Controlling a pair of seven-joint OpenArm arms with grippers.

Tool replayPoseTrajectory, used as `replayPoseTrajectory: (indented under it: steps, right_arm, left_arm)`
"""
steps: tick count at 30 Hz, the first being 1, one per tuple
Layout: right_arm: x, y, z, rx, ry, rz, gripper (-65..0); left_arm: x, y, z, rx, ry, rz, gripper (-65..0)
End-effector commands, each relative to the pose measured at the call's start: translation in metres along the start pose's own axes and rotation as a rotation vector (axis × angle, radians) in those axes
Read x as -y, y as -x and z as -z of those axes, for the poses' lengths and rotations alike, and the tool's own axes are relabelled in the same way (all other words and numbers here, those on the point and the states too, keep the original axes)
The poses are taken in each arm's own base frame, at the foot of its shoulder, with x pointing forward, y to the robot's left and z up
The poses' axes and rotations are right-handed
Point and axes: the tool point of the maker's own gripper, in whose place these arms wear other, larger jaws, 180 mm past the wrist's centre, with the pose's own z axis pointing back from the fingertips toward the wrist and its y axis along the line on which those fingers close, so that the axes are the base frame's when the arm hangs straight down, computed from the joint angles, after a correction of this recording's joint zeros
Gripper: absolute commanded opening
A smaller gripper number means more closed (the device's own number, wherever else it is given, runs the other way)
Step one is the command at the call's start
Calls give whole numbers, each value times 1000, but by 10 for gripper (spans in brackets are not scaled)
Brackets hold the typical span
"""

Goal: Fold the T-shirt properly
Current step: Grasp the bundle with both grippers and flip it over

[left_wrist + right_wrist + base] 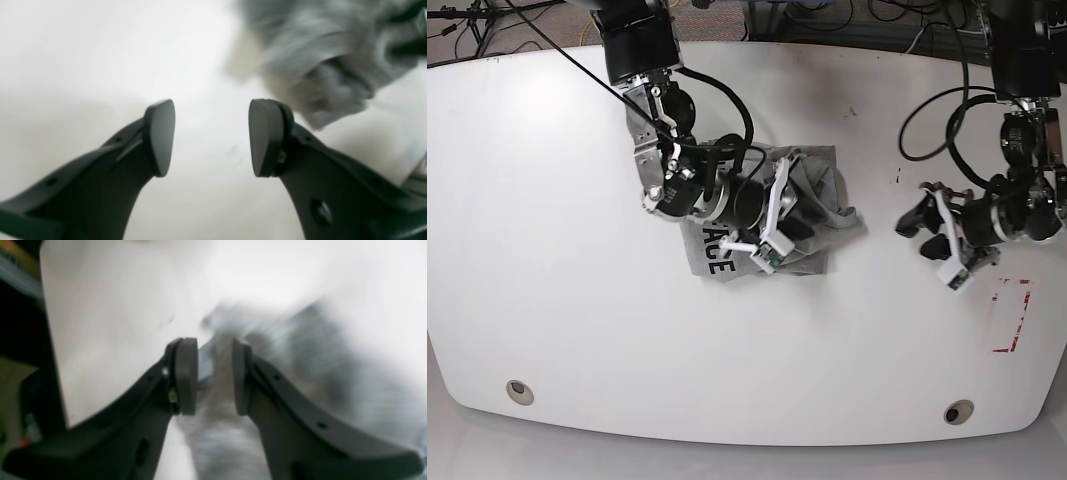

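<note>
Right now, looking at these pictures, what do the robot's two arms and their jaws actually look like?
Both arms are black, jointed and bulky, with loose black cables looping alongside and white brackets near the wrists. The left gripper has two curved matte-black prongs ending in flat, rounded pads. The right gripper is built the same, with small round holes along each prong.

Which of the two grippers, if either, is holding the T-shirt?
Neither: grey T-shirt fabric lies below the right gripper's parted pads. The left gripper stands open over bare table.

Bright, even light; both wrist views motion-blurred.
</note>
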Motion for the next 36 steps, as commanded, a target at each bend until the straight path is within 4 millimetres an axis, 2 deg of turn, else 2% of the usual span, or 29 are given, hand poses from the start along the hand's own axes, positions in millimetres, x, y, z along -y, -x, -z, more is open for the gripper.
replayPoseTrajectory:
  steps: [1,6,13,17,23,29,34,36]
  right_arm:
    - [23,-30,-19,47,67,-62,-484]
    - [64,-26,-41,6,153,-98,-484]
    - [118,-24,-64,40,253,-65,-487]
    - [142,-15,-67,34,261,-44,-488]
    - [168,16,-56,40,252,62,-490]
    - [177,45,-43,81,273,134,-490]
    - [171,78,-40,65,282,178,-490]
    - [167,85,-41,74,281,192,-490]
  left_arm:
    - [13,-16,7,4,-10,87,-319]
    - [59,-24,40,-33,34,190,-319]
    - [111,-45,65,-30,46,306,-319]
    - [134,-41,76,-45,64,317,-319]
    - [166,-39,90,-28,104,316,-319]
    - [181,-17,104,-54,137,304,-319]
    - [173,6,115,-131,140,284,-319]
    - [157,12,115,-146,118,278,-319]
